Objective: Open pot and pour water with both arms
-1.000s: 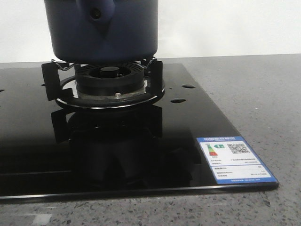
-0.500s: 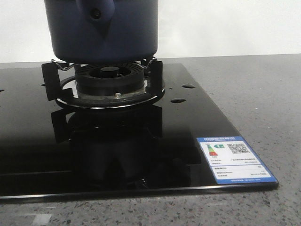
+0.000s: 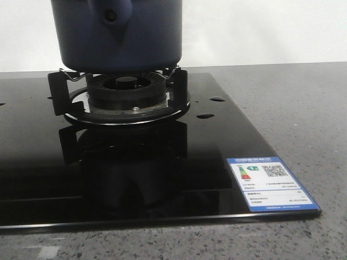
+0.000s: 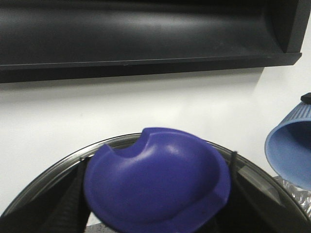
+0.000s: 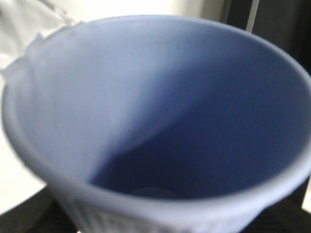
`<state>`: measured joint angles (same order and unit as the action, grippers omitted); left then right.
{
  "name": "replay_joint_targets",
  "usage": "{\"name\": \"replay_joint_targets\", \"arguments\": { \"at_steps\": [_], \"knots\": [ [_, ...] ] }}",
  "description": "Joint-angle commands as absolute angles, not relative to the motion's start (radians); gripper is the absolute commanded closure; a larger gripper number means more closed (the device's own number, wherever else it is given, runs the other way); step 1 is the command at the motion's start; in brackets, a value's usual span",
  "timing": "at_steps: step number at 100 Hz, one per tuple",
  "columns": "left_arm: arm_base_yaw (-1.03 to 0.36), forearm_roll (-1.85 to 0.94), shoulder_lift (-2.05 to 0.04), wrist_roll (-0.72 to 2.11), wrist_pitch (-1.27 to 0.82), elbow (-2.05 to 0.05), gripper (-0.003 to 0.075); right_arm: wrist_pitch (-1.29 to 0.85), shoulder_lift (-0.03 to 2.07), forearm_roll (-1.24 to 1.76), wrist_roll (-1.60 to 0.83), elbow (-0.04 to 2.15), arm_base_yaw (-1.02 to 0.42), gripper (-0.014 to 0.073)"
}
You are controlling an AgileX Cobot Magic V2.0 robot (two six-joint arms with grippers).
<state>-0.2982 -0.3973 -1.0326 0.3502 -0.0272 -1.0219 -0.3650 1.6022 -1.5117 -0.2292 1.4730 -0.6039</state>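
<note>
Front view. Shows the pot [image 3: 141, 38], dark navy with a blue handle lug [image 3: 111, 13], resting on the pan support over the burner [image 3: 127, 89] of a black glass hob [image 3: 227, 135]. Cuts the pot's top off at the frame edge, so hides whether anything covers it. Includes a blue-and-white label [image 3: 269, 182] at the hob's near right corner and a grey speckled surface [image 3: 303, 108] around it. Shows no arm. Compared with a second ago, leaves the pot, burner and hob exactly in place; only the dim reflection in the glass near the front edge has shifted slightly, hinting at movement overhead, out of frame.

Left wrist view. Looks closely at a glass lid [image 4: 43, 189] with a rounded blue knob [image 4: 155, 170], raised in front of a white wall [image 4: 146, 107] and a black range hood [image 4: 146, 34]. Places the left gripper [image 4: 155, 199] around the knob, dark fingers [image 4: 77, 194] on either side, apparently clenched on it. Also catches a pale-blue cup [image 4: 289, 145] nearby, tilted with its mouth showing.

Right wrist view. Fills almost entirely with the cup's [image 5: 146, 121] pale-blue interior, blurred and tipped. Shows the right gripper's dark fingers at the bottom corners, clenched on the cup.

Suggests the opening step is likely done and pouring is at hand.
</note>
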Motion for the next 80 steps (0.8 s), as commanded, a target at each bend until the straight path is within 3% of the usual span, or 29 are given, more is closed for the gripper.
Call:
{"name": "replay_joint_targets", "arguments": {
  "at_steps": [1, 80],
  "knots": [
    [-0.295, -0.397, -1.009, 0.343, 0.081, -1.058, 0.0334, -0.357, 1.555, -1.576, -0.235, 1.511, -0.605, 0.0294],
    [-0.295, -0.395, -1.009, 0.343, 0.081, -1.058, 0.0334, -0.35, 1.552, -1.644, -0.226, 1.511, -0.605, 0.0294]
  ]
}}
